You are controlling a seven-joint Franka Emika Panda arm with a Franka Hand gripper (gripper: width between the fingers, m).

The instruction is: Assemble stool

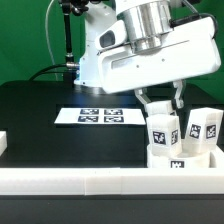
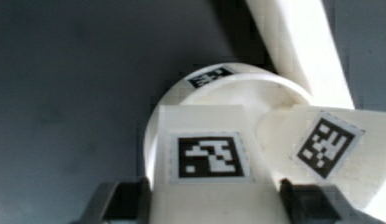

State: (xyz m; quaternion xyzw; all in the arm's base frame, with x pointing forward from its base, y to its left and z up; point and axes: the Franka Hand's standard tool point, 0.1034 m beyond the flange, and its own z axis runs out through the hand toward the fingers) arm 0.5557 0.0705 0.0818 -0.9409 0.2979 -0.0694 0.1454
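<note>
The round white seat disc (image 1: 181,162) lies at the exterior view's right, against the long border rail, with a tag on its rim. Three blocky white legs stand upright on it: one leg (image 1: 161,131) under my gripper, a second leg (image 1: 203,126) to its right and a third in front. My gripper (image 1: 164,108) comes down from above and its fingers press both sides of the first leg's top. In the wrist view that tagged leg (image 2: 216,150) fills the gap between my gripper's (image 2: 220,196) dark fingers (image 2: 129,202). The second leg (image 2: 325,143) stands beside it on the seat (image 2: 222,82).
The marker board (image 1: 98,116) lies flat on the black table behind the seat. The white border rail (image 1: 90,181) runs along the front, and also shows in the wrist view (image 2: 300,45). A small white piece (image 1: 3,145) sits at the left edge.
</note>
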